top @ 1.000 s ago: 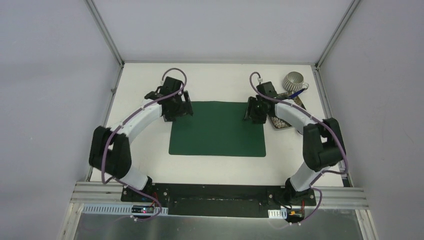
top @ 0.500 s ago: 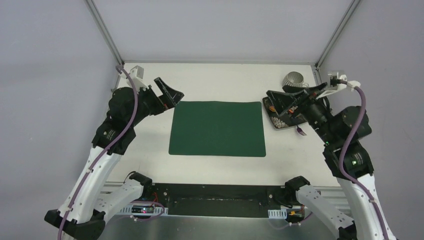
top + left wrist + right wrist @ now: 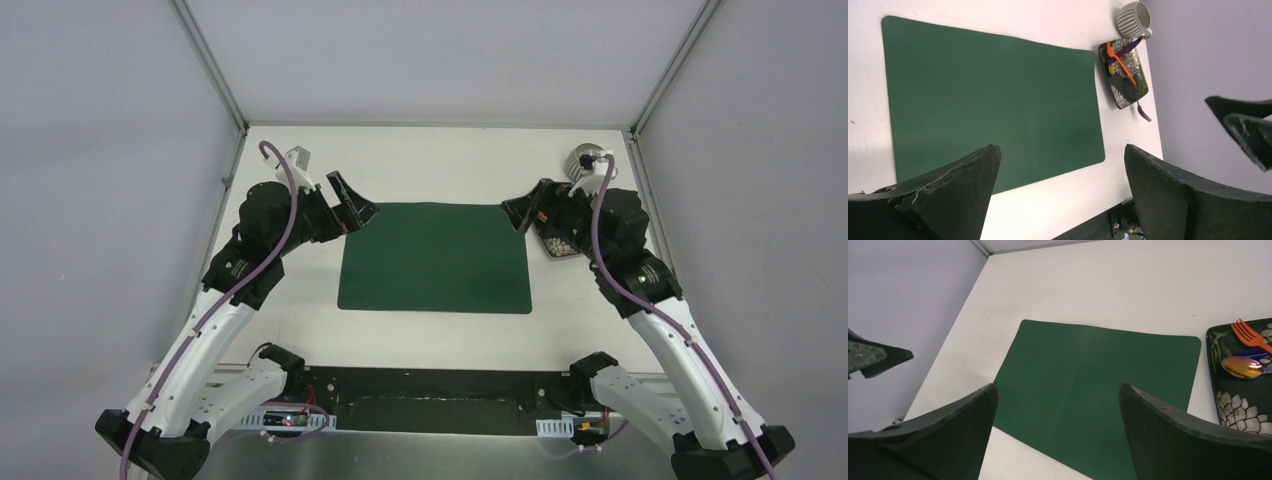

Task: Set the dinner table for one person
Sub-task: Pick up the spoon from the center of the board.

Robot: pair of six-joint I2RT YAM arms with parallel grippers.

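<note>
Both arms have swung inward over the bench (image 3: 440, 160), left claw (image 3: 355, 205) and right claw (image 3: 520, 212) spread empty; mat (image 3: 435, 260) lies bare, plate (image 3: 1122, 96), cutlery (image 3: 1120, 61) and cup (image 3: 1134, 19) unplaced.

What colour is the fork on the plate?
The fork is orange, clearest in the right wrist view.

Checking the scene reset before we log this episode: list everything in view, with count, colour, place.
table: 1, white, under everything
placemat: 1, dark green, centre
plate: 1, dark floral, right of placemat
fork: 1, orange, on plate
spoon: 1, iridescent, on plate
purple handle: 1, off plate's near edge; utensil unclear
cup: 1, grey ribbed, far right corner
left claw: 1, black, open, by placemat's far left corner
right claw: 1, black, open, by placemat's far right corner
</note>
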